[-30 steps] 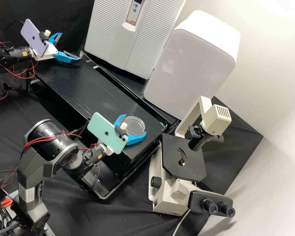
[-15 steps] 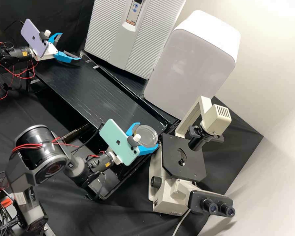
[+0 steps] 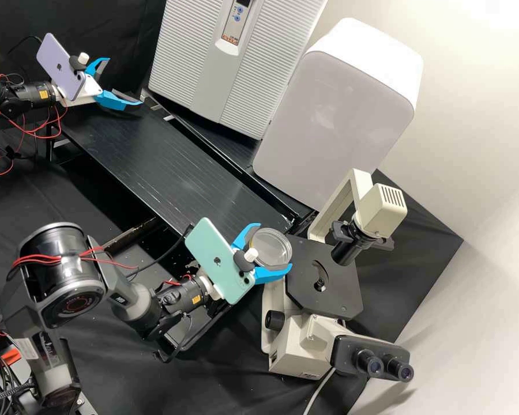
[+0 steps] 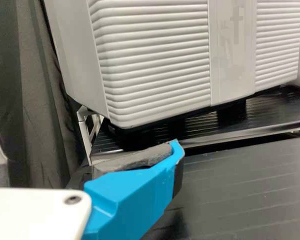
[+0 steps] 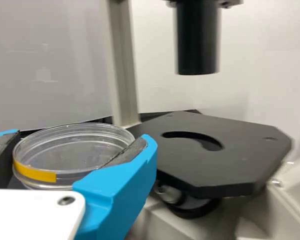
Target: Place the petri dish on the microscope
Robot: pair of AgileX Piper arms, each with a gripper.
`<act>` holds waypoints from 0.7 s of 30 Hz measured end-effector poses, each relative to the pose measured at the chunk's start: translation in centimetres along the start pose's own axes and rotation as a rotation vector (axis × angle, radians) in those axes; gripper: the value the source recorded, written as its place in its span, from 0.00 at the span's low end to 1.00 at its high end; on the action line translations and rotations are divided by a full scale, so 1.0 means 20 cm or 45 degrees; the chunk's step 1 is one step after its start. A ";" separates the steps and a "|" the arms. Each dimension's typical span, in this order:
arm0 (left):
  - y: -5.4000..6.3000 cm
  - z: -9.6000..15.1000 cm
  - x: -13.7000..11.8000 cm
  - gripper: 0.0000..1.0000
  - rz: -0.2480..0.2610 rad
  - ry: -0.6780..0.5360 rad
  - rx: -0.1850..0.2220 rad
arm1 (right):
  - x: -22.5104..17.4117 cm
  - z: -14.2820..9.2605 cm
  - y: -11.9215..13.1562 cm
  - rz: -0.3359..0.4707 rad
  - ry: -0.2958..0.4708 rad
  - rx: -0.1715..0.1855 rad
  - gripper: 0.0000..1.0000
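Petri dish [image 3: 270, 249], clear and shallow, is held roughly level between the 2 blue fingers of the right gripper [image 3: 274, 246], which is closed on its rim from opposite sides. A strip of yellow tape [image 5: 39, 174] is seen on its side wall in the right wrist view. In the high view, the dish is placed at 10 o'clock from the middle of the black microscope stage [image 3: 334, 294], near the stage's edge. A curved opening [image 5: 192, 135] is cut in the stage.

The black condenser tube [image 3: 347, 252] is carried above the stage, with the beige lamp housing [image 3: 379, 212] set between 1 and 2 o'clock from the stage's middle. At 5 o'clock, 2 eyepieces [image 3: 383, 369] are mounted; at 8 o'clock, a focus knob [image 3: 275, 319] is seen.

The left gripper [image 3: 124, 81] is held open, its 2 fingers spread with nothing gripped, between 10 and 11 o'clock from the dish and well apart from it. A phone is fixed on each arm, 1 purple [image 3: 59, 68] and 1 green [image 3: 216, 262]. A ribbed grey unit [image 3: 181, 69] is stood at 11 o'clock from the stage, and a rounded white cabinet [image 3: 334, 115] at 12 o'clock.
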 end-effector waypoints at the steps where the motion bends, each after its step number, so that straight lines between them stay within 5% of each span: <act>1: 0.00 0.00 0.00 1.00 0.000 0.000 0.000 | 0.01 0.01 0.01 0.009 -0.007 0.003 0.00; 17: 0.00 0.00 0.00 1.00 0.000 0.000 0.000 | 0.16 0.15 0.09 0.078 -0.103 -0.005 0.00; 21: 0.00 0.00 0.00 1.00 0.000 0.000 0.000 | 0.19 0.18 0.08 0.074 -0.116 -0.051 0.00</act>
